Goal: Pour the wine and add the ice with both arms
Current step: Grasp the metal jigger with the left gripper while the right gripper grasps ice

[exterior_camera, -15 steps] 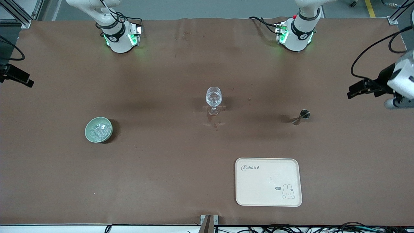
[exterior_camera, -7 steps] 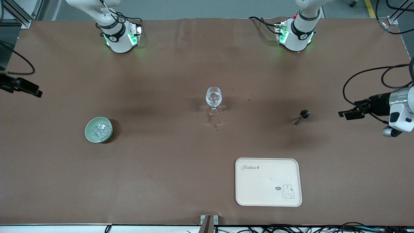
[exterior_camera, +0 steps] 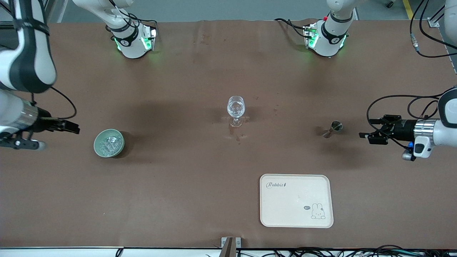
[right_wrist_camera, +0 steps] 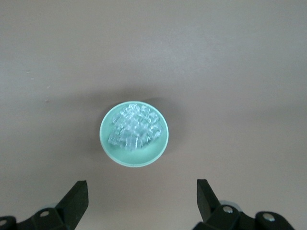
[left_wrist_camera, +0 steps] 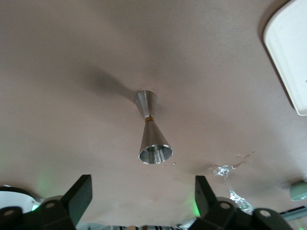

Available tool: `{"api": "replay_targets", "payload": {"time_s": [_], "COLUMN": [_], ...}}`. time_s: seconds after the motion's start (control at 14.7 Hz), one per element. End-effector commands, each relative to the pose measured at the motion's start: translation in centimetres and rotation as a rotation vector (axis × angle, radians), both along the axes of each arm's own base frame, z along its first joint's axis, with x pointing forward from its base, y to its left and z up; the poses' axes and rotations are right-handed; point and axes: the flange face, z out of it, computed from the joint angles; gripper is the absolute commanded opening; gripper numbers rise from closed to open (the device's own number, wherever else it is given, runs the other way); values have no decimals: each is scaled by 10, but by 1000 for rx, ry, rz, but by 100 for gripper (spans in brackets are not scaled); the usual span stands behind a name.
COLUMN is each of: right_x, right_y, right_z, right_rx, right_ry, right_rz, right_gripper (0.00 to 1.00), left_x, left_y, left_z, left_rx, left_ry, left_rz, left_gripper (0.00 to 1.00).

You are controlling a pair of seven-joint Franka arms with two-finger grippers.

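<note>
**Two tools, both spread wide, line up on their targets**

Nearest lies the tray point(exterior_camera: 296, 200). Farther, the left tool point(exterior_camera: 367, 134) faces the jigger point(exterior_camera: 332, 129), the right tool point(exterior_camera: 73, 127) the ice point(exterior_camera: 109, 142) in its bowl point(exterior_camera: 98, 148); the glass point(exterior_camera: 236, 110) stands between, reachable by both.

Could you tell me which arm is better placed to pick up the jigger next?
The left arm. Its end effector is open beside the jigger, toward its own end of the table, facing it. The right end effector, also open, is by the green bowl.
</note>
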Motion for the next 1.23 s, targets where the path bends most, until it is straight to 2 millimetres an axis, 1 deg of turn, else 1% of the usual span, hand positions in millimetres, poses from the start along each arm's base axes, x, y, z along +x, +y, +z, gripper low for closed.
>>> {"api": "replay_targets", "payload": {"time_s": [0.0, 0.07, 0.14, 0.2, 0.34, 0.41, 0.55, 0.61, 0.75, 0.82, 0.89, 1.02, 1.16], "right_x": [-12, -17, -23, -31, -43, -48, -52, -52, -53, -54, -54, -55, -55], "right_y": [10, 16, 21, 23, 26, 26, 34, 35, 35, 37, 42, 42, 42], "right_z": [-48, -62, -77, -95, -120, -128, -146, -154, -161, -167, -169, -177, -183], "right_rx": [12, 11, 10, 8, 4, 3, 4, 4, 4, 7, 9, 9, 8], "right_ry": [-23, -33, -50, -78, -119, -128, -116, -107, -98, -92, -89, -78, -78], "right_rz": [29, 40, 48, 49, 56, 55, 68, 71, 68, 67, 76, 79, 79], "right_gripper": [100, 100, 100, 100, 100, 100, 99, 99, 96, 92, 85, 71, 67], "left_x": [5, 4, 3, 3, 4, 4, 1, -1, -3, -6, -7, -12, -17], "left_y": [-4, 1, 12, 15, 14, 11, 9, 10, 4, 1, -5, -11, -14], "left_z": [-26, -40, -54, -67, -80, -87, -103, -112, -119, -126, -133, -143, -154], "left_rx": [-47, -65, -81, -87, -82, -87, -97, -104, -109, -116, -131, -151, -158], "left_ry": [53, 75, 99, 132, 161, 185, 220, 234, 250, 263, 280, 307, 328], "left_rz": [52, 89, 146, 180, 225, 247, 261, 266, 260, 256, 254, 259, 256], "left_gripper": [88, 88, 88, 87, 84, 82, 79, 78, 72, 70, 69, 69, 67]}}
